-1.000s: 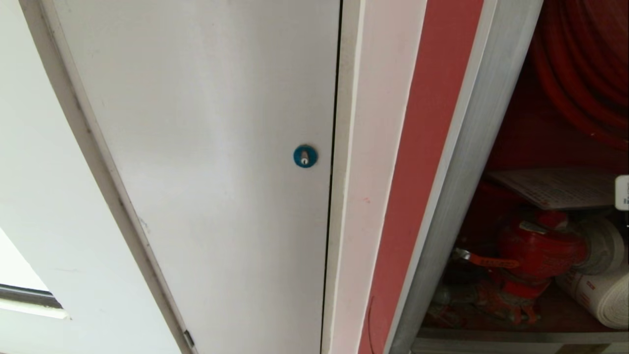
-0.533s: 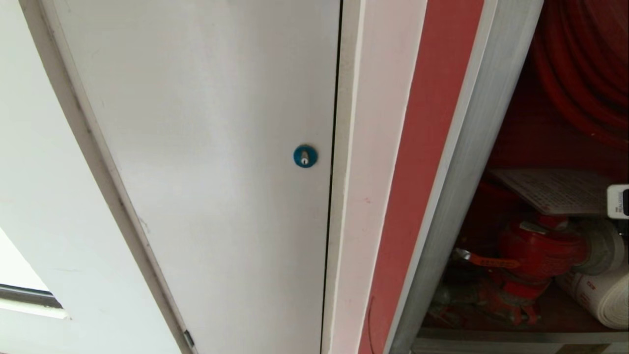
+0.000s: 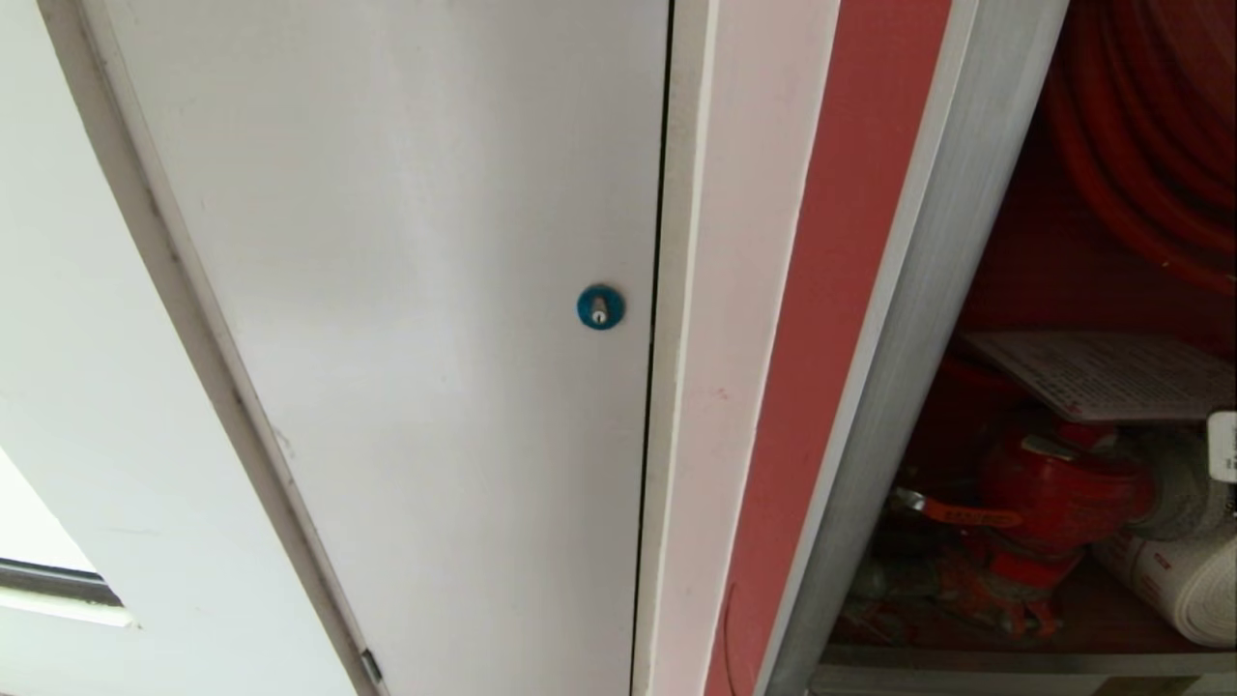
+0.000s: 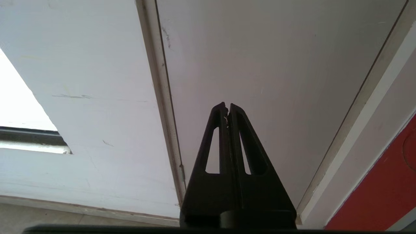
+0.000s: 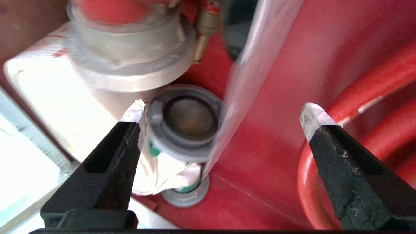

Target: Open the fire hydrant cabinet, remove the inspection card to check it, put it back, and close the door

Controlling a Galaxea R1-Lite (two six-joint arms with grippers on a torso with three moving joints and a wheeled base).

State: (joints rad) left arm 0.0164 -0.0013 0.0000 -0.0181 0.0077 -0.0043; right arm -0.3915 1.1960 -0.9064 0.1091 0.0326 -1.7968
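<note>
Since before, my right gripper (image 5: 221, 117) has sunk slightly; its jaws gape, empty, around the thin, floppy, pale printed inspection card (image 5: 250, 71), best pinched at its edge.

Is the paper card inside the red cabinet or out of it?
Inside. The inspection card lies flat above the red valve in the fire hydrant cabinet.

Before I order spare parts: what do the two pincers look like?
Left pincer: two black fingers, tapering to a point, each with a long cut-out slot. Right pincer: black, rough-textured fingers with pale tape wrapped round the tips. No cables or markings show.
</note>
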